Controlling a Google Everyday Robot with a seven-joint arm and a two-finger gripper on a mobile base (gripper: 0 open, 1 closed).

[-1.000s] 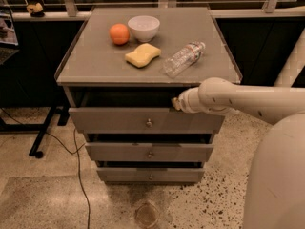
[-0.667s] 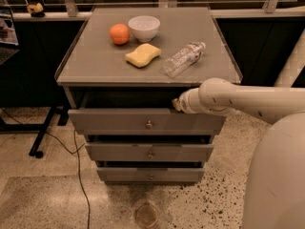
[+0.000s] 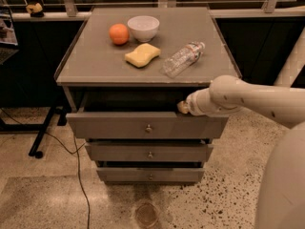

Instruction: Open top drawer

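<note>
Grey wooden top drawer (image 3: 109, 125) partly out (round metal knob (image 3: 148, 127) centred) | cream gripper (image 3: 183, 107) at its top-right edge; grip we cannot tell

One top drawer (image 3: 107, 126) and two narrower drawers (image 3: 119, 152) below it were counted, with three round knobs (image 3: 148, 127), one per front. On the cabinet top (image 3: 95, 63), one orange (image 3: 118, 34), one white bowl (image 3: 143, 28), one yellow sponge (image 3: 142, 55) and one plastic bottle (image 3: 183, 58) were counted. One gripper (image 3: 182, 107) was seen at the top drawer's upper edge, right of centre.
</note>
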